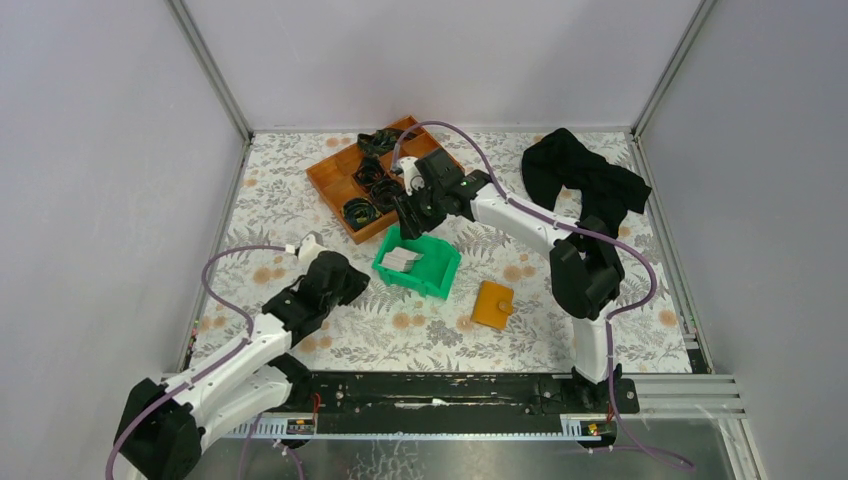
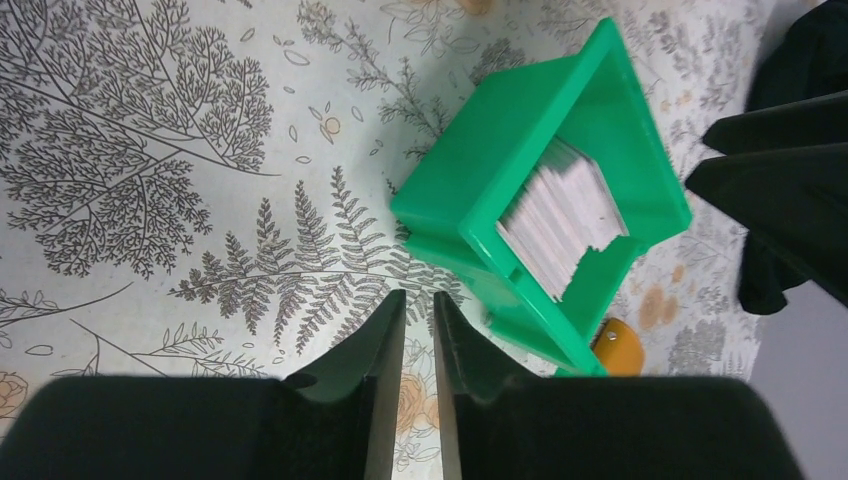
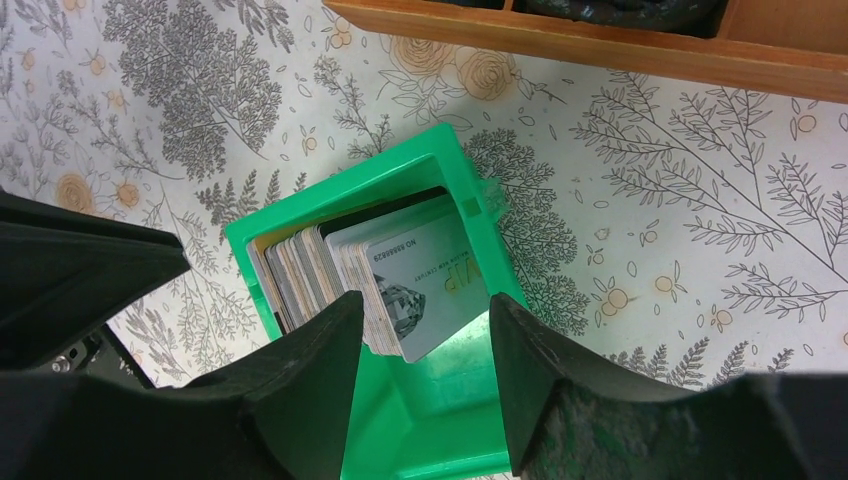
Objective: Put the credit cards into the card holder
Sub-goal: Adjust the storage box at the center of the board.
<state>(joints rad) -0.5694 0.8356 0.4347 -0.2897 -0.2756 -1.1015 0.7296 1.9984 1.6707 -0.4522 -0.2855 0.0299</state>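
The credit cards stand as a whitish-grey stack inside a green bin at mid-table. They also show in the left wrist view and the right wrist view. My right gripper hovers just above the bin, open and empty, and its fingers straddle the stack's near corner. The card holder, a closed orange wallet, lies flat to the right of the bin; an edge of it shows in the left wrist view. My left gripper hangs left of the bin, its jaws nearly together and empty.
An orange compartment tray with black coiled items stands behind the bin and shows in the right wrist view. A black cloth lies at the back right. Grey walls enclose the flowered table on three sides.
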